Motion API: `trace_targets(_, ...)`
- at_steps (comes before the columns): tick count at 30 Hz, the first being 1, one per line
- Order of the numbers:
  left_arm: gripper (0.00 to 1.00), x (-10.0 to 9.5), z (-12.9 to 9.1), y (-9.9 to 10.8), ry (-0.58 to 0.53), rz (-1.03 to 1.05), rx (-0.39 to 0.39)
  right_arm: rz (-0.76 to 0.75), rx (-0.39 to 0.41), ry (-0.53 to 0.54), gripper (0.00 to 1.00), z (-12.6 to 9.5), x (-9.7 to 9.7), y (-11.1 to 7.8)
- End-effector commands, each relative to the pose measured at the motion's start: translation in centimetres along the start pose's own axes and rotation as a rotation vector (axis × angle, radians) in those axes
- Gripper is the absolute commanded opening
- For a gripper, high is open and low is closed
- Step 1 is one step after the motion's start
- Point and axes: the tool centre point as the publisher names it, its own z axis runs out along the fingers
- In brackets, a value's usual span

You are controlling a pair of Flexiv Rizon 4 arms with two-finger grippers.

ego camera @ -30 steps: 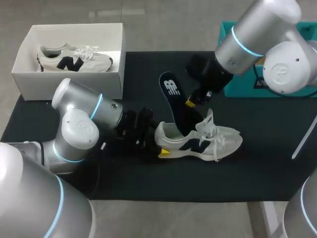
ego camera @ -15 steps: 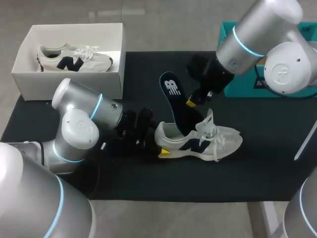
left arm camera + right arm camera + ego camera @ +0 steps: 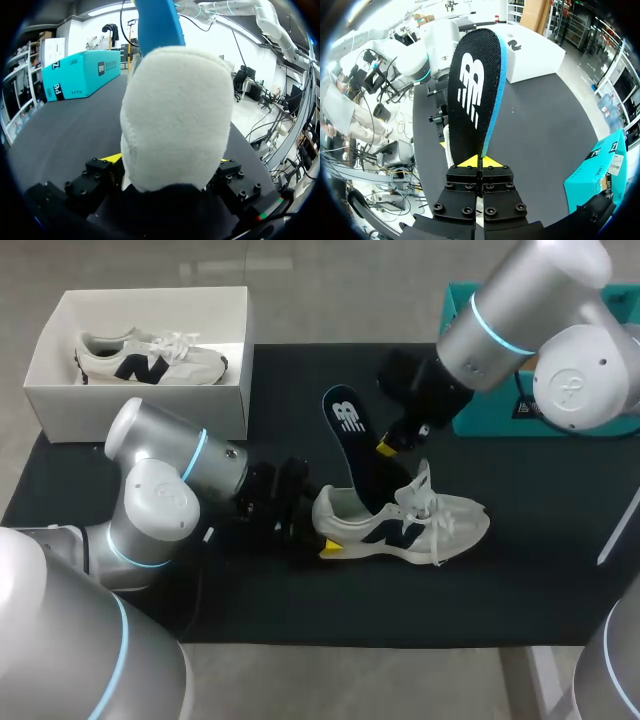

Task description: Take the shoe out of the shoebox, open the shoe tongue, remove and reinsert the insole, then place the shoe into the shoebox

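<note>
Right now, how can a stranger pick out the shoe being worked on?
On the black mat, right of the white shoebox, lies a cream shoe. Unlike its twin in the box, a dark insole sticks up from it.

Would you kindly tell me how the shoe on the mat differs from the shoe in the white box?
The mat shoe has a dark insole standing out of it; the boxed shoe shows none. The left pincer grips the mat shoe's heel; the boxed shoe lies untouched. Both are white with dark side logos.
</note>
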Motion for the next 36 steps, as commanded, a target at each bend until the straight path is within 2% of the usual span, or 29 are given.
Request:
trace_targets(1, 0.0, -0.1, 0.1, 0.2, 0.002, 0.0, 0.001, 0.0, 0.001, -0.001, 0.0, 0.1, 0.0, 0.1)
trace_targets(6, 0.0, -0.1, 0.1, 0.2, 0.002, 0.0, 0.001, 0.01, 0.005, 0.005, 0.0, 0.2, 0.0, 0.1)
trace_targets(12, 0.0, -0.1, 0.1, 0.2, 0.002, 0.0, 0.001, 0.113, 0.076, 0.004, 0.0, -0.4, -0.8, 1.6)
trace_targets(17, 0.0, -0.1, 0.1, 0.2, 0.002, 0.0, 0.001, 0.256, 0.016, -0.016, 0.0, -2.0, -1.5, 1.9)
trace_targets(22, 0.0, -0.1, 0.1, 0.2, 0.002, 0.0, 0.001, 0.352, -0.072, -0.047, 0.0, -4.7, -1.5, 3.0)
trace_targets(28, 0.0, -0.1, 0.1, 0.2, 0.002, 0.0, 0.001, 0.407, -0.142, -0.077, 0.0, -8.1, -0.2, 4.2)
trace_targets(36, 0.0, -0.1, 0.1, 0.2, 0.002, 0.0, 0.001, 0.435, -0.167, -0.152, 0.0, -12.6, 2.3, 4.7)
